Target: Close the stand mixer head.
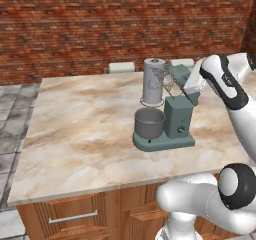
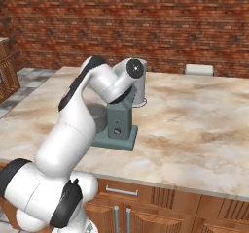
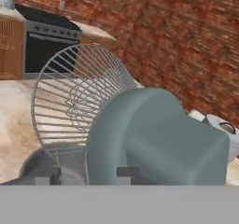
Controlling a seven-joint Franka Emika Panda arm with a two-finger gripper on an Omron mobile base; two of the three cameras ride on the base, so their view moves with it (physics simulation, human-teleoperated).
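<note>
Right in front of the two small dark fingertips, the rounded oblong teal-green stand mixer head takes most of the hand view, very near to them. Whether the fingers touch it, and whether they are spread or pressed together, cannot be told, because only small dark stubs rise at the bottom edge. Beyond the head, further from the fingers, the round wire whisk stands out from its front end. Below the whisk lies the rim of the grey metal bowl.

From the left base view, the head is tilted up on the teal column, above the bowl, and the white arm reaches to it from the right. Behind the mixer stands a tall pale grey cylinder roll on the beige marble counter.
</note>
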